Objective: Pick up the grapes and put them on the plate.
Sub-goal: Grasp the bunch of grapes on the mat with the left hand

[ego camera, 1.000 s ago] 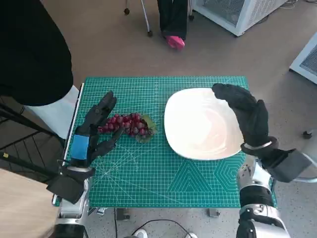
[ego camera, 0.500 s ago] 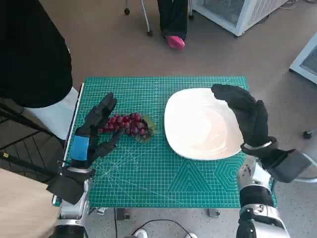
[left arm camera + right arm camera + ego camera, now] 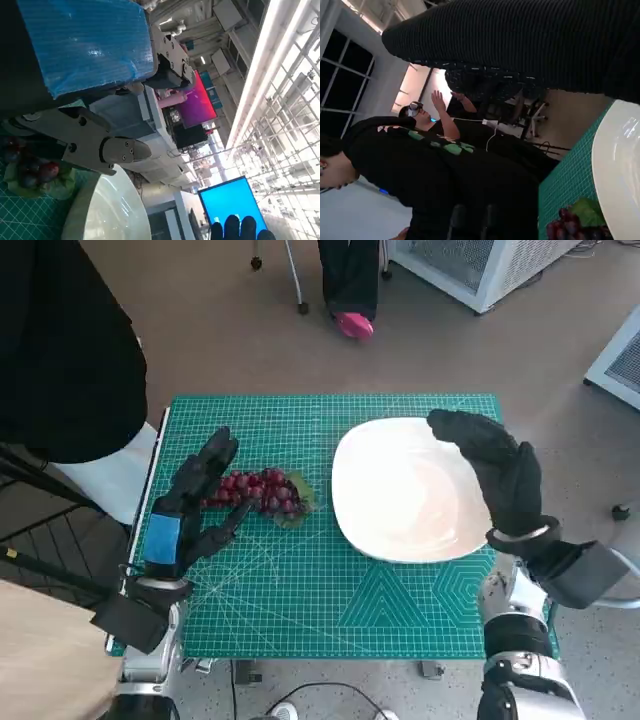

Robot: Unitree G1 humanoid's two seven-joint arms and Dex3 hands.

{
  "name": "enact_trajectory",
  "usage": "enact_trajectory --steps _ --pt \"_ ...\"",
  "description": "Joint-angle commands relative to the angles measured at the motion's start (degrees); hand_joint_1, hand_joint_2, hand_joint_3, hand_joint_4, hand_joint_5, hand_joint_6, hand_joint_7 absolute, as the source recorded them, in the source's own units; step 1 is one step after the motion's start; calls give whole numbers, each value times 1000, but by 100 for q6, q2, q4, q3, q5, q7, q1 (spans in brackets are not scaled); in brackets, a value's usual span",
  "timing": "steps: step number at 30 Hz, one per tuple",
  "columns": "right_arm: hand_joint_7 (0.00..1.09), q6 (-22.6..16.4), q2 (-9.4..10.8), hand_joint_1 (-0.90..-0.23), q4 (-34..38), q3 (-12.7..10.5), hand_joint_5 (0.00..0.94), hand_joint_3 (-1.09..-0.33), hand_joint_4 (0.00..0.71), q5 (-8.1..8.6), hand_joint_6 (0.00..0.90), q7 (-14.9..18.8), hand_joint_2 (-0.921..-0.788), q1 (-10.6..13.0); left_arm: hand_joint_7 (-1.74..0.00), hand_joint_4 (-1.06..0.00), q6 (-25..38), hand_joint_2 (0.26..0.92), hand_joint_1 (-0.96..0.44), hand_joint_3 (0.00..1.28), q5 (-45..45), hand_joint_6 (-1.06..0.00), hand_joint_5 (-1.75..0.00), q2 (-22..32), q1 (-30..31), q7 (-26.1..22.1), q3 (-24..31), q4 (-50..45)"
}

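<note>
The grapes [image 3: 259, 493] lie left of centre in the head view, long axis running left-right, just left of the plate [image 3: 405, 490]. The left hand [image 3: 190, 505], fingers spread well above the bunch's left end without visibly gripping, is far nearer. The right hand [image 3: 497, 475] hovers spread over the plate's right rim, holding nothing.

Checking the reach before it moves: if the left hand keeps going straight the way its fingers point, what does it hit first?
Most likely nothing: the left hand is open well above the grapes' near end, fingers aimed forward and upward, away from them. Exact height over the mat is unclear.
</note>
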Motion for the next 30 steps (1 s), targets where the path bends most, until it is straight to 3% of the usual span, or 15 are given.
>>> enact_trajectory --steps 1,11,14,19,30 --pt "2 13 -36 -470 53 -3 1 -543 275 -7 256 20 -921 38 -22 -475 -26 921 -225 200 -91 -477 -2 -39 13 -39 -4 -47" --pt "1 39 -33 -475 72 3 2 -541 277 -28 255 -10 -921 15 -17 -458 71 921 -240 171 205 -472 -1 82 -142 82 11 -74" --pt "2 44 -26 -474 73 10 2 -539 278 -41 256 -23 -921 10 -9 -419 288 921 -272 135 1055 -447 0 354 -191 409 -34 -201" --pt "2 44 -25 -469 89 23 2 -537 279 -68 257 -46 -921 -13 -1 -314 1177 917 -345 57 2746 -370 0 870 -264 853 -192 -740" --pt "3 45 -36 -462 105 64 2 -535 283 -113 261 -101 -921 -70 0 -106 3258 812 -411 1 3801 -252 0 1272 -731 -140 -821 -1339"
